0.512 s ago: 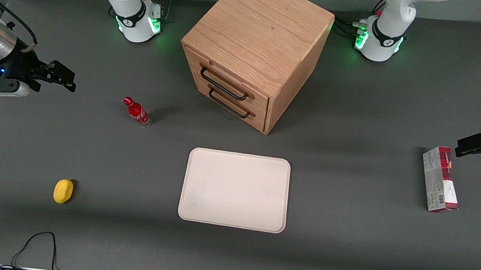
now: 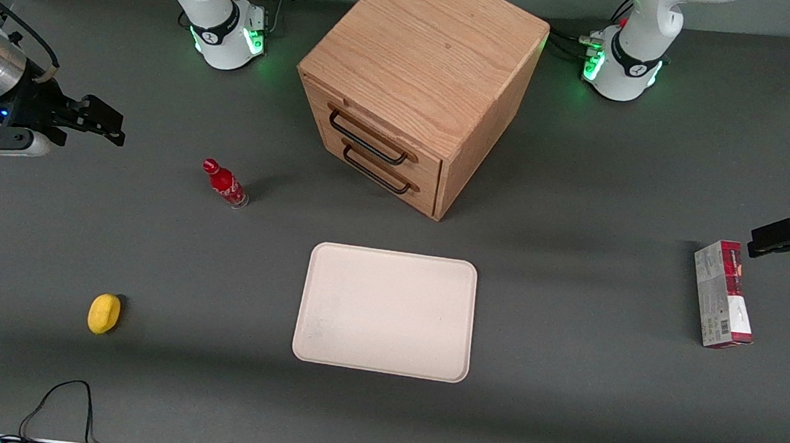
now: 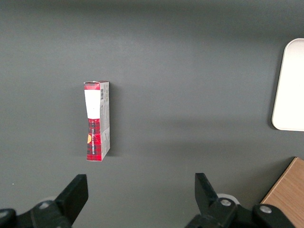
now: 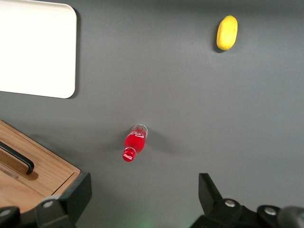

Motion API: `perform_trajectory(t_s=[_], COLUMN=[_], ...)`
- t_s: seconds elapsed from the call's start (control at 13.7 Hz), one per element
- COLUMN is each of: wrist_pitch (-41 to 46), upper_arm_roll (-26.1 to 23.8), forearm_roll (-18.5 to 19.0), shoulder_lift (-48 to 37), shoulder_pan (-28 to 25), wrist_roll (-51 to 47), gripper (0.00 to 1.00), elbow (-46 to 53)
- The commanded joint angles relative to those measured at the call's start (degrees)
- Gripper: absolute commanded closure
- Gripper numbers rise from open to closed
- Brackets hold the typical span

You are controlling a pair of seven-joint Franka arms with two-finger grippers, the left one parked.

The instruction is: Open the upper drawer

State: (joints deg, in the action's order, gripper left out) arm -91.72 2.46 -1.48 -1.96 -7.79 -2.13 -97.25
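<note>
The wooden cube cabinet [image 2: 423, 56] stands in the middle of the table, away from the front camera. Its upper drawer [image 2: 375, 131] is closed, with its long black wire handle [image 2: 367, 139] above the identical lower drawer [image 2: 386, 169]. My right gripper [image 2: 111, 127] is open and empty, well off the cabinet toward the working arm's end of the table, above the bare mat. In the right wrist view the gripper [image 4: 142, 199] hangs open over the mat, and a cabinet corner [image 4: 42, 173] with one black handle end [image 4: 21, 161] shows.
A small red bottle [image 2: 225, 184] [image 4: 133, 145] stands between my gripper and the cabinet. A cream tray [image 2: 385, 312] lies nearer the front camera than the cabinet. A yellow lemon [image 2: 103, 313] lies near the front. A red carton [image 2: 723, 294] lies toward the parked arm's end.
My right arm has shifted very slightly away from the front camera. The drawers, the bottle and the other things have not moved.
</note>
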Motion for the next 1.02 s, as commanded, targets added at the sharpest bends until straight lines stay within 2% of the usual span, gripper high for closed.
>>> perform_trajectory(t_s=[0.0,0.22,0.37,0.59,0.8,0.95], wrist_pitch=[3.99,4.7,4.88,5.23,4.97,4.88], upper_arm_roll=[0.26,0.0,-0.27,-0.35,-0.53,-0.71], forearm_roll=[0.6,0.08,-2.98,-4.14,-4.23,-5.63], shoulder_lift=[2.05,2.31,2.92,11.43,13.39,13.74], shoulder_pan=[0.14,-0.12,-0.82,-8.36,-14.08,-17.77], wrist_roll=[0.1,-0.06,-0.59,-1.82,-1.3,-1.47], gripper=[0.0,0.0,0.0,0.0,0.0,0.0], elbow=[3.03,3.9,5.13,12.59,13.66,13.75])
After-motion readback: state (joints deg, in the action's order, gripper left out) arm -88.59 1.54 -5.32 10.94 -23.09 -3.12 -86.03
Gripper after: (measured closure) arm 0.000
